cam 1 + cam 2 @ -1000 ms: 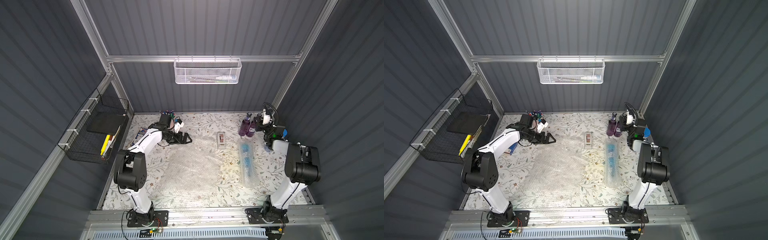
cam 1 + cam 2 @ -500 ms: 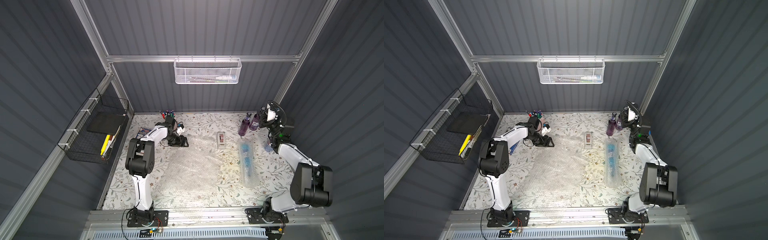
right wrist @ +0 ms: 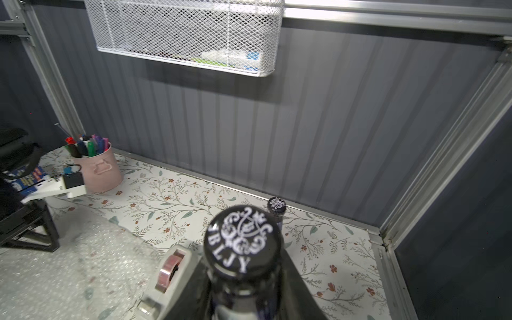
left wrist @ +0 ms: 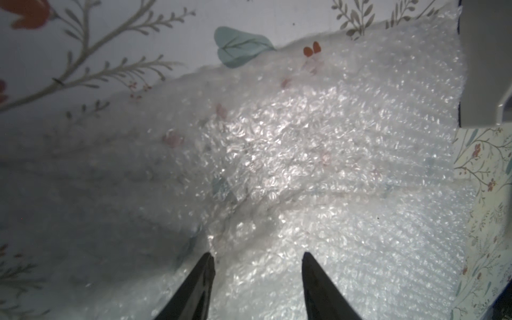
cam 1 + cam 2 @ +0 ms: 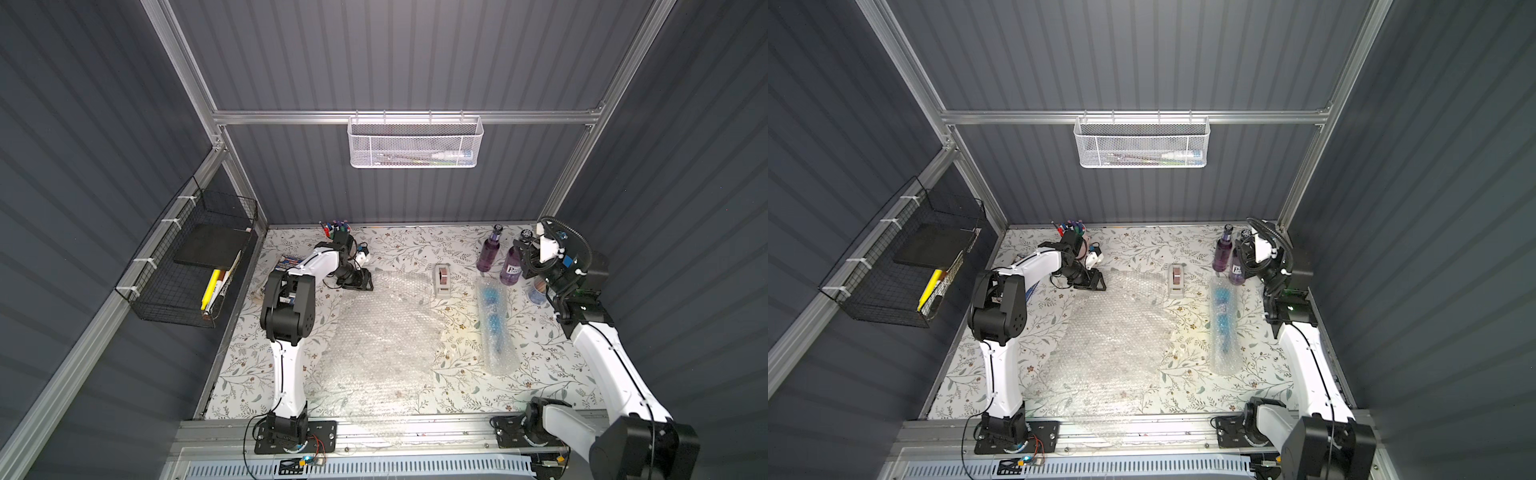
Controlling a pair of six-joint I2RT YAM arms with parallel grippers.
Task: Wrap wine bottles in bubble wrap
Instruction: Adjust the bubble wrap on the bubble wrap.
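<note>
Nearest me a sheet of bubble wrap (image 5: pixel 374 332) lies flat mid-table, its front edge spilling over the rail (image 5: pixel 440 432). Toward the right arm the blue bottle (image 5: pixel 494 311) lies wrapped in its own roll, bare table (image 5: pixel 552 374) open around it. Farther back the left gripper (image 4: pixel 256 256) is low at the sheet's far corner; only its wrist view shows the fingers spread, wrap beneath. The right gripper (image 5: pixel 520 255) pinches the neck of the upright labelled purple bottle (image 5: pixel 510 272); its wrist view alone shows the cap's white lettering, the top views the label. The second purple bottle (image 5: pixel 489 253) stands just behind, by the back wall.
</note>
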